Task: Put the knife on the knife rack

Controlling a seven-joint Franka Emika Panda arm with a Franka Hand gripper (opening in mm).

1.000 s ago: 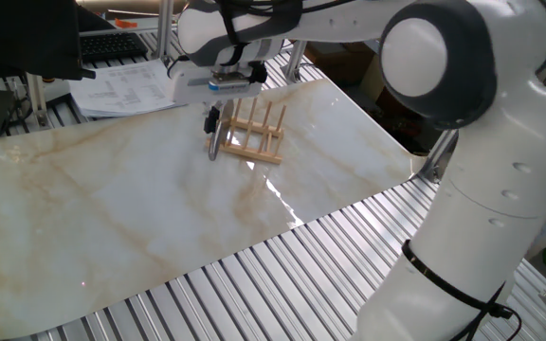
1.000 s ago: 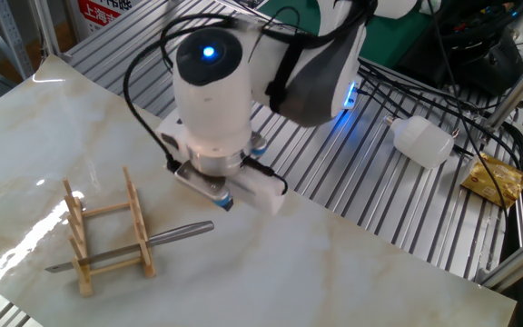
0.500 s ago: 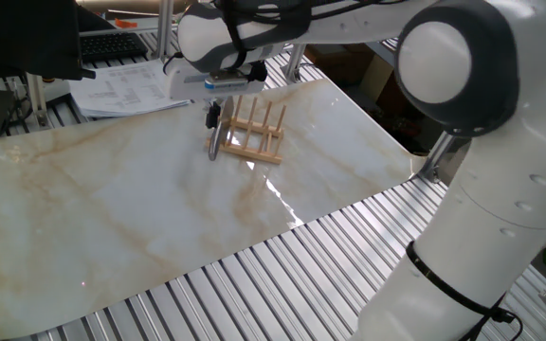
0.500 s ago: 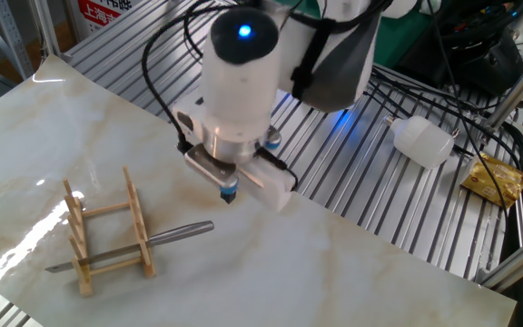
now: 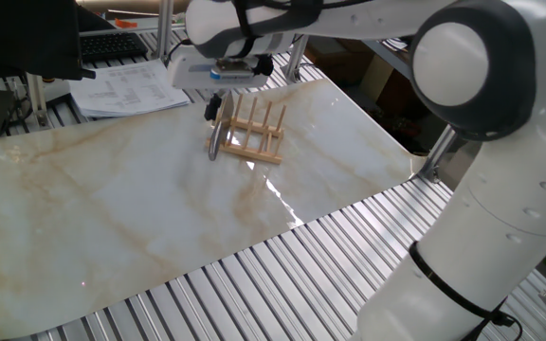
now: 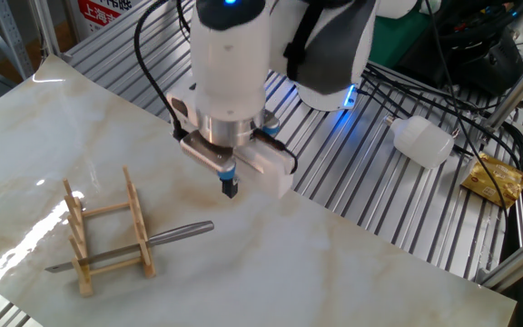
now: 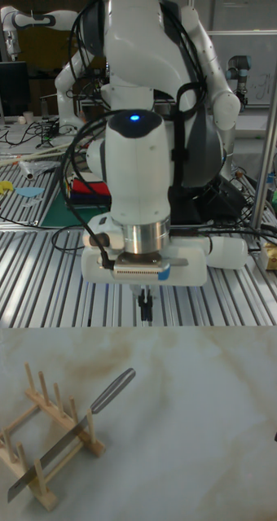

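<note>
The knife (image 6: 125, 251) lies across the knife rack (image 6: 107, 211), slotted between its upright pegs. Its shiny handle (image 7: 114, 385) sticks out towards the arm and its blade tip (image 7: 16, 489) pokes out the far side. The light-wood knife rack (image 5: 256, 134) (image 7: 42, 430) stands on the marble tabletop. My gripper (image 6: 230, 188) (image 7: 144, 307) (image 5: 214, 110) hangs above and just beyond the handle's end, clear of the knife. Its black fingers are close together with nothing between them.
The marble tabletop (image 5: 112, 208) rests on a slatted metal bench. Papers (image 5: 126, 90) and a keyboard lie behind it. A white bottle (image 6: 422, 141) and a gold packet (image 6: 496, 177) sit off the marble, amid cables.
My gripper has risen straight up from the knife handle. The knife and rack have not moved.
</note>
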